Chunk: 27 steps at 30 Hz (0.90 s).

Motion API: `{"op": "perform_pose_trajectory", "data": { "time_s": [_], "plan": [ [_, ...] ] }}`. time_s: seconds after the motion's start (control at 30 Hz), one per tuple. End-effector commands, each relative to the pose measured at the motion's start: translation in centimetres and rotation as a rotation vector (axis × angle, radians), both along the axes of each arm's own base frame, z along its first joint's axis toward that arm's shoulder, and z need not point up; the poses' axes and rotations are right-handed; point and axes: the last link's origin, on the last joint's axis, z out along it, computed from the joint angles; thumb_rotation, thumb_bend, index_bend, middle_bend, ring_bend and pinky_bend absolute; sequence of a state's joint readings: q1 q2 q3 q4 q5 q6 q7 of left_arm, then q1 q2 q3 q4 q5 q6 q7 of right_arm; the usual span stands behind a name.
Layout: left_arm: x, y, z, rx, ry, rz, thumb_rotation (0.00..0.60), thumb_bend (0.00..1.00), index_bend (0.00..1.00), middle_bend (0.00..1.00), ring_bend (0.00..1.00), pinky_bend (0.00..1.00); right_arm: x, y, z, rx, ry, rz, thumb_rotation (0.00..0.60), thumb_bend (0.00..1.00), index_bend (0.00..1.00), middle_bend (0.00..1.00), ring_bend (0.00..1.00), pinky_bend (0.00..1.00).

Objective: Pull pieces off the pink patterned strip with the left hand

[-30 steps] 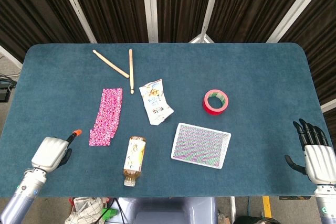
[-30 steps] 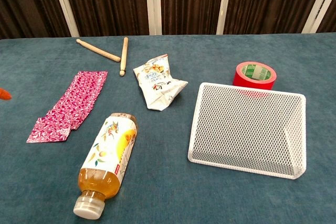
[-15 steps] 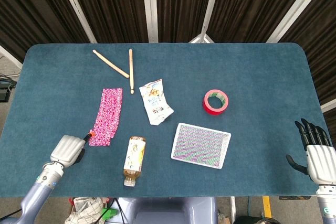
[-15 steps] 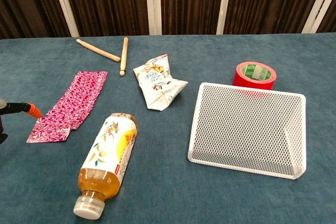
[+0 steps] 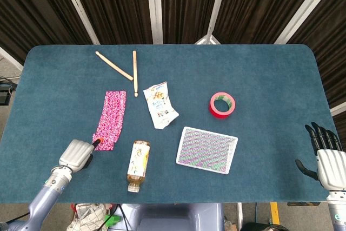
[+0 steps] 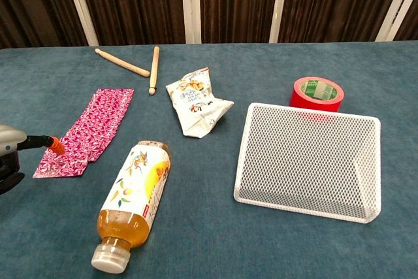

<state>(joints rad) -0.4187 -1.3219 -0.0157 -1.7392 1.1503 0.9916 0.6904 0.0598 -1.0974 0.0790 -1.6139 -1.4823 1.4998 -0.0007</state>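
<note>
The pink patterned strip (image 5: 110,119) (image 6: 86,132) lies flat on the blue table, left of centre, its long side running front to back. My left hand (image 5: 77,154) (image 6: 9,155) hovers at the strip's near left corner, one orange-tipped finger pointing out over that corner; the other fingers are curled under. It holds nothing. My right hand (image 5: 326,156) hovers over the table's front right edge with its dark fingers spread, far from the strip.
A bottle of amber drink (image 5: 138,165) (image 6: 133,200) lies on its side just right of the strip's near end. A crumpled snack bag (image 5: 160,105), two wooden drumsticks (image 5: 114,66), a red tape roll (image 5: 222,104) and a white mesh tray (image 5: 207,149) lie further right and back.
My left hand has travelled right and inward from the table's left edge to the strip's near corner. The right hand has barely moved.
</note>
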Motion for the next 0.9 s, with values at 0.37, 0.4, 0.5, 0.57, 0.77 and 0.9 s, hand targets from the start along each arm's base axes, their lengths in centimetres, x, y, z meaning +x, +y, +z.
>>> {"op": "perform_pose_trajectory", "data": {
  "time_s": [0.37, 0.4, 0.5, 0.57, 0.77, 0.9],
  "plan": [
    [0.7, 0.3, -1.4, -0.038, 0.037, 0.004, 0.600, 0.76, 0.18, 0.87, 0.74, 0.62, -0.1, 0.0, 0.0, 0.000, -0.002, 0.000, 0.600, 0.27, 0.01, 0.05, 0.09, 0.10],
    [0.7, 0.2, -1.4, -0.040, 0.039, 0.003, 0.600, 0.76, 0.18, 0.87, 0.74, 0.62, -0.1, 0.0, 0.0, 0.000, -0.002, 0.000, 0.600, 0.27, 0.01, 0.05, 0.09, 0.10],
    [0.8, 0.1, -1.7, -0.050, 0.045, 0.002, 0.600, 0.76, 0.18, 0.87, 0.74, 0.62, -0.1, 0.0, 0.1, 0.001, -0.003, -0.001, 0.600, 0.27, 0.01, 0.05, 0.09, 0.10],
    [0.8, -0.1, -1.7, -0.051, 0.048, 0.001, 0.600, 0.76, 0.18, 0.87, 0.74, 0.62, -0.1, 0.0, 0.0, 0.001, -0.003, -0.001, 0.600, 0.27, 0.01, 0.05, 0.09, 0.10],
    [0.7, -0.9, -1.7, -0.057, 0.061, 0.001, 0.600, 0.76, 0.18, 0.87, 0.74, 0.62, 0.0, 0.0, 0.1, -0.001, -0.006, 0.002, 0.600, 0.27, 0.01, 0.05, 0.09, 0.10],
    [0.4, -1.7, -1.8, -0.069, 0.083, 0.014, 0.600, 0.76, 0.18, 0.87, 0.74, 0.62, 0.0, 0.0, 0.1, -0.001, -0.011, 0.001, 0.600, 0.27, 0.01, 0.05, 0.09, 0.10]
  ]
}}
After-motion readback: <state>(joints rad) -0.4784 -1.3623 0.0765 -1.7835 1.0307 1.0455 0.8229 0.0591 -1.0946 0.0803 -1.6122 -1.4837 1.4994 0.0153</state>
